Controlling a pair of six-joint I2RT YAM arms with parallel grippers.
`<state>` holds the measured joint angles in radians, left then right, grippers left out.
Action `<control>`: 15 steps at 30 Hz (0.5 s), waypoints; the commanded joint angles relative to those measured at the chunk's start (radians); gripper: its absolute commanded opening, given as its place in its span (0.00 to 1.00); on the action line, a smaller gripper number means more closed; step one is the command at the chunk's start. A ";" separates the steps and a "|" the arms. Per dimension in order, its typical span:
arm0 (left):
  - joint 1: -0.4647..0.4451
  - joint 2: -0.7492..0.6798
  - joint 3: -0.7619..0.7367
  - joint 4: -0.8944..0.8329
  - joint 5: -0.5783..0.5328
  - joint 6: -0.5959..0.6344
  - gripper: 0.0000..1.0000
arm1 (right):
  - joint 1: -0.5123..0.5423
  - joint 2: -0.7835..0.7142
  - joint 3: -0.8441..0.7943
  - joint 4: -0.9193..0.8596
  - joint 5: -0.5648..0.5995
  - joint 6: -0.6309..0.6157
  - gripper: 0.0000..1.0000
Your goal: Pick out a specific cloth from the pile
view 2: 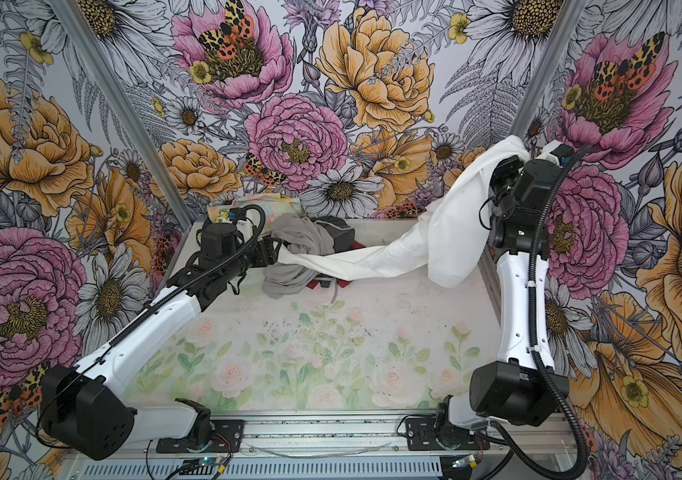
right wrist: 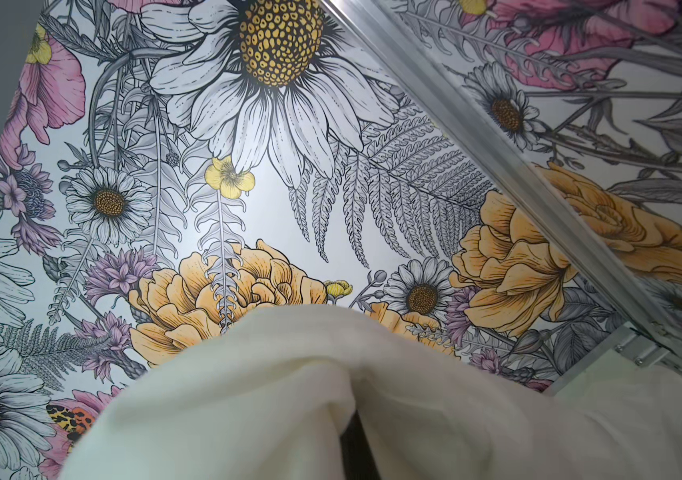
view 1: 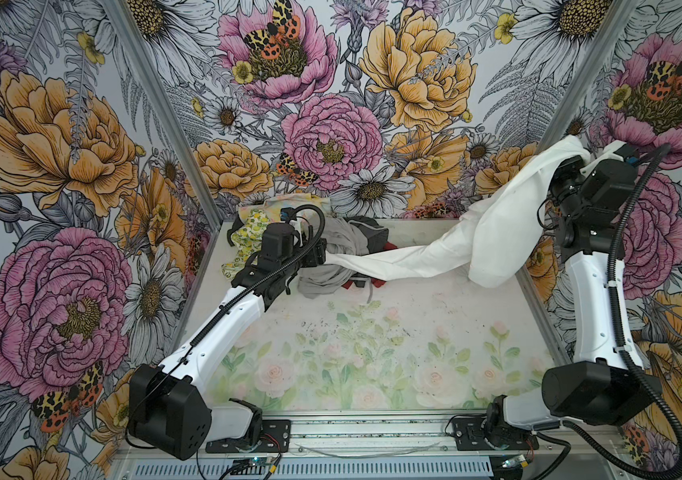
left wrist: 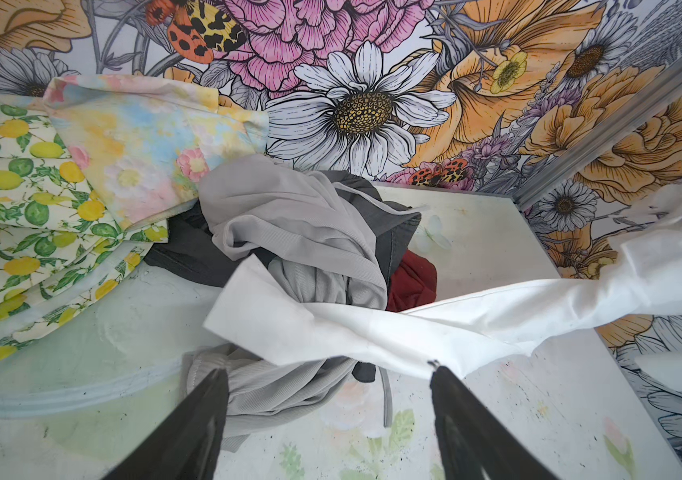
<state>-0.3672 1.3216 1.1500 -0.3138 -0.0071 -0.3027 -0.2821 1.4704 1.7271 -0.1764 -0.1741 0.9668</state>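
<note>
The cloth [view 1: 414, 253] is a plain white shirt, stretched in a long band in both top views. One end is lifted high at the right wall; the other end [view 2: 302, 259] is in the air above the pile [view 1: 352, 239]. My right gripper [view 1: 574, 156] is raised there, shut on the cloth [right wrist: 289, 395], which drapes over its fingers and hides them. My left gripper [view 1: 322, 255] is well above the table, over the pile, open. In the left wrist view its fingertips [left wrist: 219, 374] straddle the light grey garment [left wrist: 289, 390], just short of the cloth's [left wrist: 455, 324] edge, holding nothing.
A lemon-print cloth [view 1: 248, 239] and a pastel floral piece [view 1: 289, 205] lie by the back left corner. Dark grey and red pieces [left wrist: 412, 278] sit under the grey one. The pale floral table surface [view 1: 372, 353] is boxed in by walls and aluminium posts [view 1: 555, 112].
</note>
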 commanded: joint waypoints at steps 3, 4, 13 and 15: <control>-0.010 0.011 -0.018 0.010 0.006 0.022 0.78 | -0.043 0.056 0.160 -0.023 -0.012 -0.079 0.00; -0.012 0.011 -0.018 0.010 0.006 0.020 0.78 | -0.051 0.065 0.178 -0.030 -0.011 -0.087 0.00; -0.014 0.026 -0.019 0.009 0.006 0.021 0.78 | -0.167 0.153 0.323 -0.080 -0.058 -0.106 0.00; -0.015 0.028 -0.018 0.008 0.006 0.022 0.78 | -0.187 0.178 0.361 -0.097 -0.082 -0.114 0.00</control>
<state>-0.3714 1.3399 1.1500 -0.3141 -0.0071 -0.3023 -0.4477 1.6234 2.0266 -0.2687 -0.2115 0.8734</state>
